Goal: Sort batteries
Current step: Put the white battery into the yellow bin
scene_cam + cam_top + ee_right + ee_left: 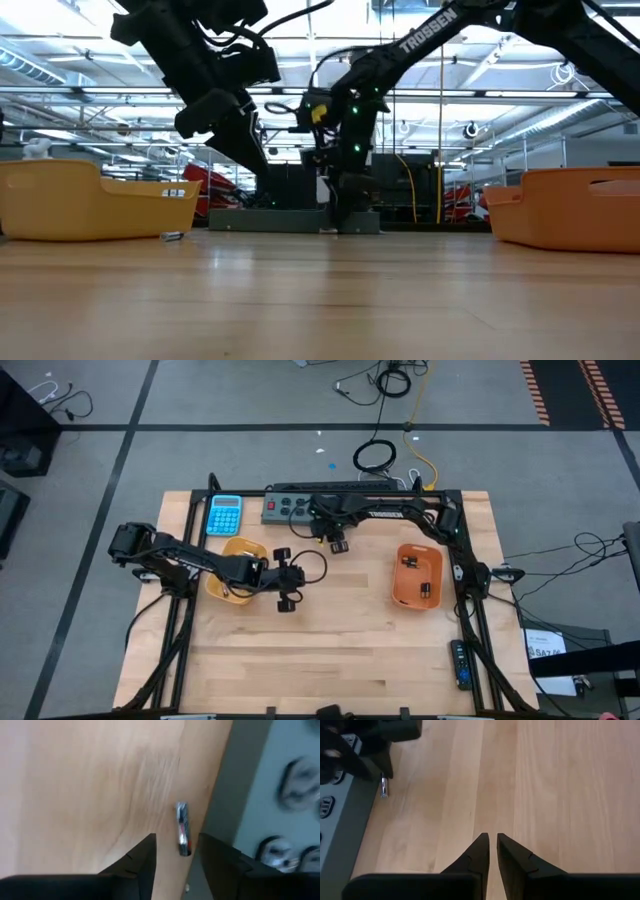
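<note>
A silvery battery (183,829) lies on the wooden table right beside the grey button strip (250,795); it also shows in the left wrist view as battery (384,787). My right gripper (177,845) stands open over it, pointing steeply down, one finger on each side and not touching it. In the high view my right gripper (336,542) is at the far middle. My left gripper (491,840) hovers shut over bare wood beside the yellow tray (240,550), with nothing between its fingers. Dark batteries (408,561) lie in the orange tray (402,592).
The blue calculator (224,515) lies at the far left, next to the grey strip (295,506). A small battery (172,236) lies on the table by the yellow tray (80,200). Bare wood stretches across the near half of the table (330,660).
</note>
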You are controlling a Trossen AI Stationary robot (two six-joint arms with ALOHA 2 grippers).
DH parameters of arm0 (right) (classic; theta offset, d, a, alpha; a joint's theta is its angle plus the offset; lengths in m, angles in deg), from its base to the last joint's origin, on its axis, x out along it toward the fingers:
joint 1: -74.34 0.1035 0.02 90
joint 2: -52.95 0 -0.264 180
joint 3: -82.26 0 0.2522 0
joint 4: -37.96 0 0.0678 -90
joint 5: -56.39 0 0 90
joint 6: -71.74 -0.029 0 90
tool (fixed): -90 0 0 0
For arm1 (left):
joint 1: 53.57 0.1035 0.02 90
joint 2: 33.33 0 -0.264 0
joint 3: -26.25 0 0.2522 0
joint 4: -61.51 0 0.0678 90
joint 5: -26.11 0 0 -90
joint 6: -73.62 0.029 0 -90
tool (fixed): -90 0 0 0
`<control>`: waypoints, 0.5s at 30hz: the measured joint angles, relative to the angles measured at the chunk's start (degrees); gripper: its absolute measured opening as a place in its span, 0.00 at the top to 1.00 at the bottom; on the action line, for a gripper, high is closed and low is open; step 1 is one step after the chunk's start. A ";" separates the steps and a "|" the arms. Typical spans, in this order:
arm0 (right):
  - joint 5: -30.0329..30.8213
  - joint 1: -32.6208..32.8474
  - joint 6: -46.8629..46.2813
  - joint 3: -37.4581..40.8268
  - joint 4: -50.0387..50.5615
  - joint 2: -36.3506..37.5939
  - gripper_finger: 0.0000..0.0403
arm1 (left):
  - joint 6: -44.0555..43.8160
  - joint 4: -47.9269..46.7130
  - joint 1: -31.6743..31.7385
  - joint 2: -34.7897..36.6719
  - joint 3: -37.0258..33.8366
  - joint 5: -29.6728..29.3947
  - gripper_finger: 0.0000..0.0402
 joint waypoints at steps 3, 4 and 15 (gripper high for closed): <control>-0.07 0.57 0.26 -3.29 2.86 -0.08 0.63 | -0.02 -0.05 0.32 0.00 0.00 0.01 0.88; -0.06 0.76 0.23 -4.24 3.96 -0.08 0.63 | 0.12 -0.05 0.39 0.00 0.00 0.01 0.88; 3.89 4.20 -1.13 -26.24 21.29 -12.02 0.63 | 6.89 13.43 0.41 0.02 -4.33 4.70 0.88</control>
